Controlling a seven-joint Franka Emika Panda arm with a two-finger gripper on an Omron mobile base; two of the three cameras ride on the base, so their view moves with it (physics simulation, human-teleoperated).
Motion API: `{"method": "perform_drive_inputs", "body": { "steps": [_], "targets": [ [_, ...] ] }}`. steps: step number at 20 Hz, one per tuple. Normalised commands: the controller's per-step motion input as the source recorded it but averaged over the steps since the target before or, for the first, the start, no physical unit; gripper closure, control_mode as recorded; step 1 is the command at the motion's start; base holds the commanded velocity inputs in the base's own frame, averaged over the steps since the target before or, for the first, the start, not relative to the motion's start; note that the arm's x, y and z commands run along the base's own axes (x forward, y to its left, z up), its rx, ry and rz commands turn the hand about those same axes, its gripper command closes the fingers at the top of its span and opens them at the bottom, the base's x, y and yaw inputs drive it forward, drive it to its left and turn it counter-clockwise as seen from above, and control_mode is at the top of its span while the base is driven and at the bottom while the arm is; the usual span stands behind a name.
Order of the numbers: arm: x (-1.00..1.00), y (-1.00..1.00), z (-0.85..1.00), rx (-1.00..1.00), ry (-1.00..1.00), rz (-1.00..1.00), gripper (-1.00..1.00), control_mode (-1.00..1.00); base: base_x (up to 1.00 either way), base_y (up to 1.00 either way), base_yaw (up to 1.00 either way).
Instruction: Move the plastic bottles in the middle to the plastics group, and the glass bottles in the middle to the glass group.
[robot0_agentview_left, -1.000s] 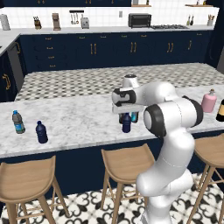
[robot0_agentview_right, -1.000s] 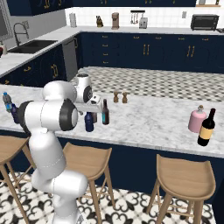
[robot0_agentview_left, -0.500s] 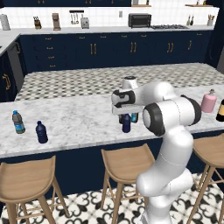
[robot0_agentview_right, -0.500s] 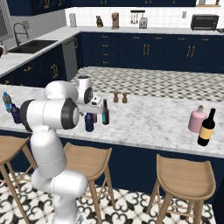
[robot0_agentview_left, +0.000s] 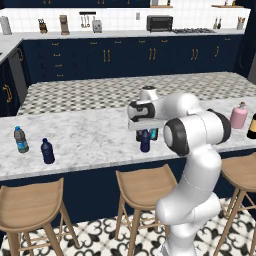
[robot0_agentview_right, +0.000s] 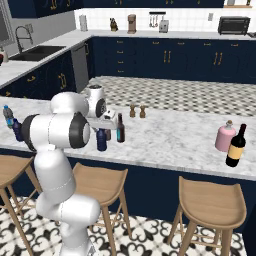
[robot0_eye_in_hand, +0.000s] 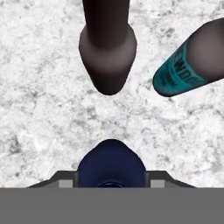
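Observation:
The middle plastic bottle (robot0_agentview_left: 145, 143) (robot0_agentview_right: 101, 141), short and navy-blue, stands near the marble counter's front edge. My gripper (robot0_agentview_left: 144, 130) (robot0_agentview_right: 102, 128) (robot0_eye_in_hand: 112, 183) hangs straight above it, closed on it, one fingertip pressed to each side of the navy bottle's (robot0_eye_in_hand: 112, 168) shoulders. Just beyond it stand the plain brown glass bottle (robot0_eye_in_hand: 108, 48) (robot0_agentview_right: 120, 129) and the teal-labelled glass bottle (robot0_eye_in_hand: 183, 70) (robot0_agentview_left: 154, 134). The plastics group, a clear bottle (robot0_agentview_left: 20, 140) and a navy one (robot0_agentview_left: 47, 151), is far left. The glass group, a pink bottle (robot0_agentview_left: 238, 116) (robot0_agentview_right: 225, 136) and a yellow-labelled dark bottle (robot0_agentview_right: 236, 146), is far right.
Two tiny brown shakers (robot0_agentview_right: 137, 111) stand behind the middle bottles. Wooden stools (robot0_agentview_left: 145, 185) (robot0_agentview_right: 212, 205) line the counter's (robot0_agentview_left: 90, 132) near side. Bare marble stretches between the middle bottles and each end group.
The hand has come down a little over the navy bottle, so its fingertips now flank the bottle's top. The bottles have not moved.

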Motion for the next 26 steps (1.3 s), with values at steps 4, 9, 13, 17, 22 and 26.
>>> {"method": "perform_drive_inputs", "body": {
  "steps": [4,9,13,17,22,26],
  "targets": [
    [-0.55,0.01,0.15,0.00,-0.02,0.00,1.00,-1.00,0.00,0.00,0.00],
    [-0.50,0.36,0.23,0.00,-0.01,0.00,1.00,-1.00,0.00,0.00,0.00],
    [-0.39,0.70,0.30,-0.06,0.00,0.00,1.00,-1.00,0.00,0.00,0.00],
    [-0.07,0.92,0.32,-0.13,0.00,0.00,1.00,-1.00,0.00,0.00,0.00],
    [0.00,1.00,0.33,-0.14,0.00,0.00,1.00,-1.00,0.00,0.00,0.00],
    [0.09,1.00,0.26,-0.08,0.02,0.00,1.00,-1.00,0.00,0.00,0.00]
  ]
}}
